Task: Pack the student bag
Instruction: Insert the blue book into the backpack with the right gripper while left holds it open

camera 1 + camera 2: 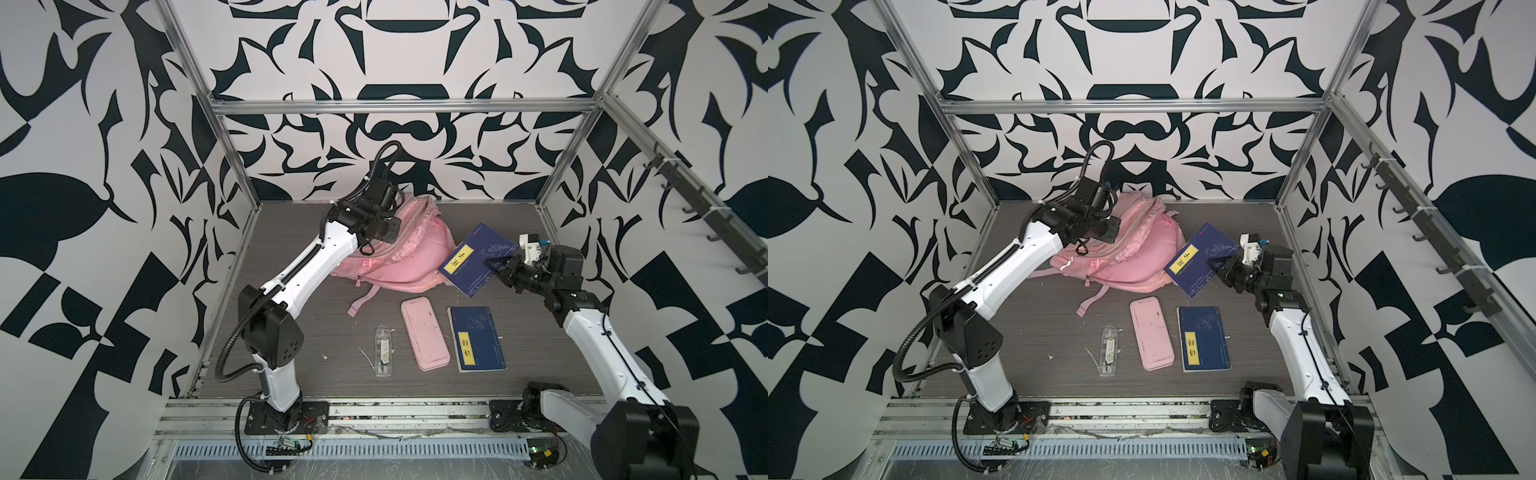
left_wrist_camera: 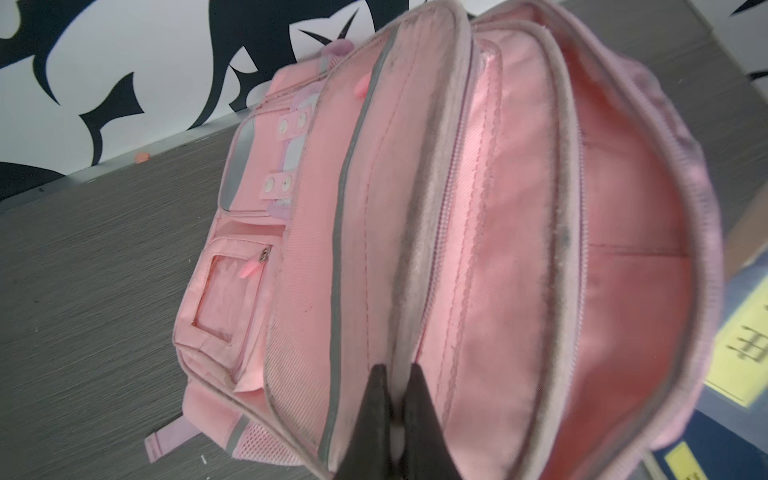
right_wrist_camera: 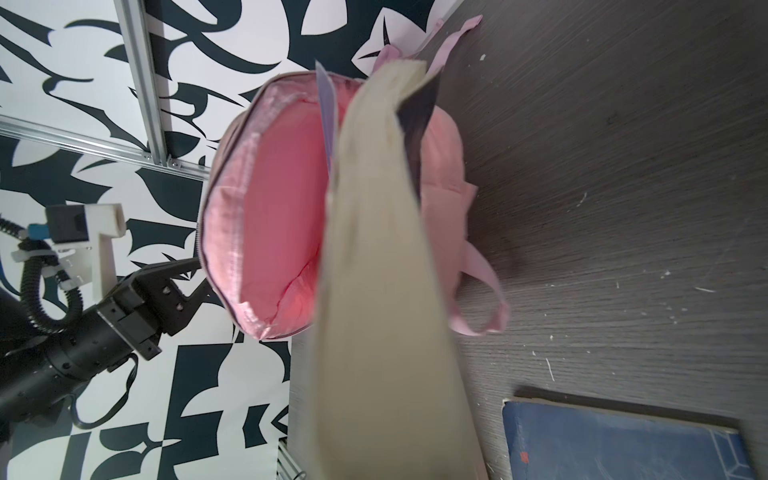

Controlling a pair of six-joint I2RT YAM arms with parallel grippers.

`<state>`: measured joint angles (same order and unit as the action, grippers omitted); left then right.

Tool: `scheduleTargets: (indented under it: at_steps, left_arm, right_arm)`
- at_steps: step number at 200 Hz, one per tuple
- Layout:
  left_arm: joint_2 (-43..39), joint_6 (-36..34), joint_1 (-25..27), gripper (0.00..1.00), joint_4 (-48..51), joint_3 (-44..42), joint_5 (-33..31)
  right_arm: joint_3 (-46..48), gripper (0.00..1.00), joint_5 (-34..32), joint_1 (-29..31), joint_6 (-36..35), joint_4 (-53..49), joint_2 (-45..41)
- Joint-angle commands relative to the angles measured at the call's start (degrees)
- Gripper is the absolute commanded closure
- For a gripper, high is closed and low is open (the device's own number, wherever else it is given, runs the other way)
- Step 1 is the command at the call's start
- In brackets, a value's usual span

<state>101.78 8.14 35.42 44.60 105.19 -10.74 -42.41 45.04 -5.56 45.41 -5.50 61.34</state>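
Roughly at the back middle of the worktop (image 1: 324,332) lies the student bag (image 1: 407,257) (image 1: 1133,257), pink, close to the patterned rear wall, with one strap trailing forward. Its main compartment gapes wide: the left wrist view shows the bag (image 2: 498,249) with a bare pink lining and nothing visible inside. The front pockets and the clear panel face away from the right arm. The left hand (image 2: 395,374) is clamped tight on the piped rim between the front section and the main opening, both dark fingers (image 2: 376,390) pressed against the fabric with the rim pinched between them. The right wrist view shows the same grip from across the bag (image 3: 282,228). The right hand (image 1: 494,264) is closed on a blue book (image 1: 478,249) (image 1: 1200,257) with a yellow label, holding it off the worktop and tilted, one corner overlapping the bag's right side in both top views. Whether book and bag touch, I cannot tell. In the right wrist view the book (image 3: 374,270) shows edge-on, pale pages toward the camera, in front of the open mouth. Nearer the front lie three things, apart from one another: a clear case (image 1: 383,351), a pink pencil case (image 1: 424,334) and a second blue book (image 1: 478,338) (image 3: 623,440), all flat. White flecks lie scattered over the dark surface.
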Motion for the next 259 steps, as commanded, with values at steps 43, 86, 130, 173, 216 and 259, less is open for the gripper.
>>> scheduleTargets:
  at_steps: [43, 86, 130, 173, 216, 259]
  left_arm:
    - [-3.80, 4.36, -2.75, 1.00, -8.82, -5.04, 14.29]
    - [-2.93, 5.83, -3.84, 1.00, -9.22, -4.66, 17.52]
    - [-2.37, 6.36, -4.33, 1.00, -8.97, -3.44, 18.45]
    - [-1.97, 8.48, -6.44, 1.00, -8.80, -3.21, 21.96]
    - [-1.69, 10.74, -8.90, 1.00, -8.98, -3.48, 26.60]
    - [-1.58, 11.19, -9.76, 1.00, -9.03, -4.45, 28.72]
  right_arm:
    - [0.03, 1.00, 2.86, -0.25, 6.62, 14.70, 1.54]
    - [3.36, 1.00, 3.73, 1.99, 15.55, 31.43, 9.92]
    - [-0.57, 1.00, -0.03, 10.58, 15.79, 36.57, 19.22]
    - [-6.14, 1.00, -2.14, 17.02, 20.25, 44.92, 30.40]
    - [-13.86, 1.00, -2.08, 22.41, 27.30, 55.38, 44.56]
    - [-23.30, 1.00, -2.00, 26.26, 35.43, 64.93, 56.94]
